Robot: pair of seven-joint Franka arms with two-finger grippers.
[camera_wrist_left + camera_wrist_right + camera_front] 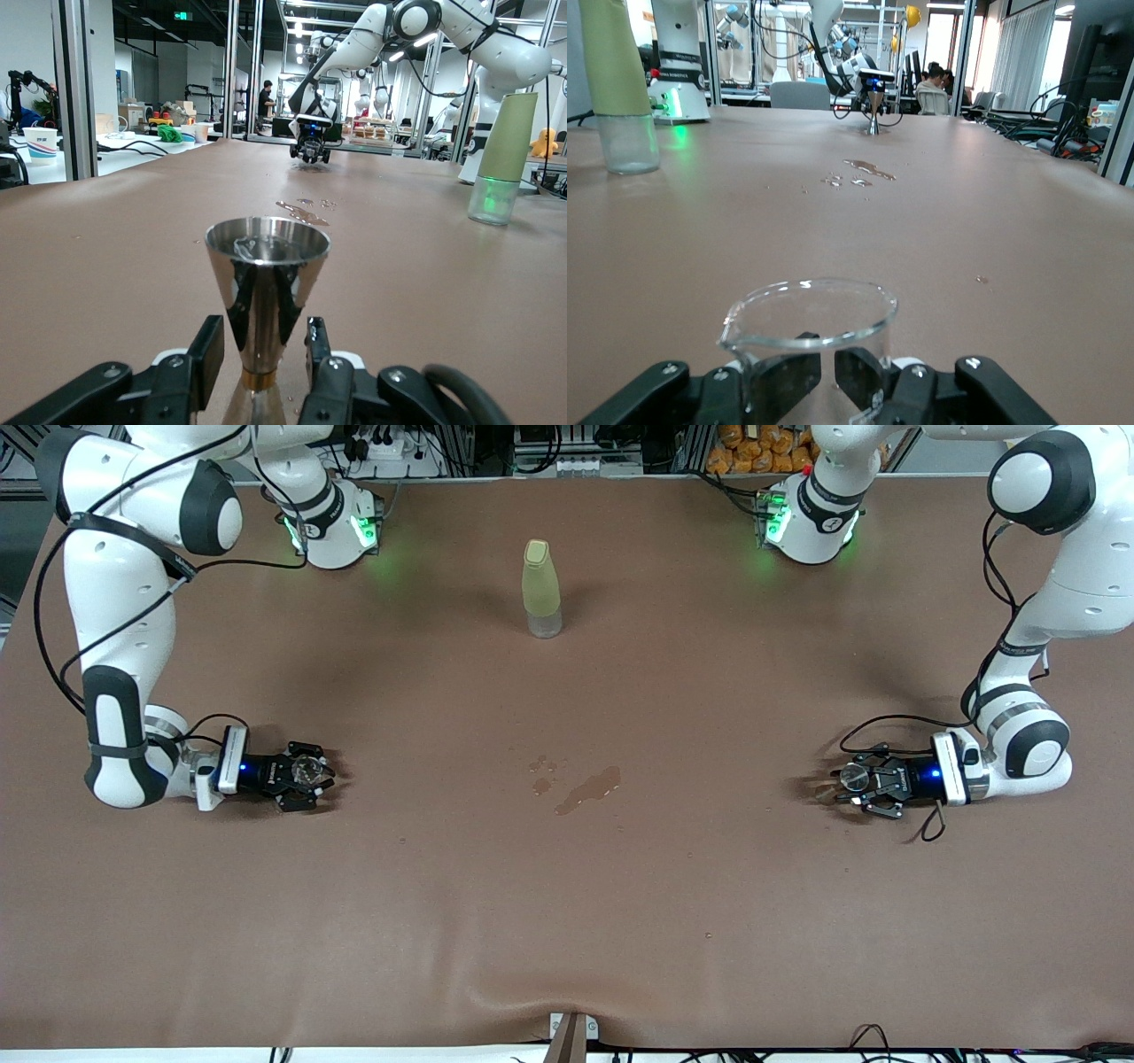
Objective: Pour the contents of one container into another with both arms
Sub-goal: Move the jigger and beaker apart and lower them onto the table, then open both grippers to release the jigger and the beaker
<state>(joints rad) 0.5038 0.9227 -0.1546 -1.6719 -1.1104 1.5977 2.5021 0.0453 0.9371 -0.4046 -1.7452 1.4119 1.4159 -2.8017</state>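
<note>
Both tools around glasses

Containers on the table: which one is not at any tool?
The tall yellow-green bottle, standing alone near the robots' bases. The squat clear cup sits at the right tool, the stemmed glass at the left tool.

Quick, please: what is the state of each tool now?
Left tool: opening around the small shiny conical stemmed cup, low on the table.
Right tool: closed on the squat clear glass cup, low on the table.
</note>
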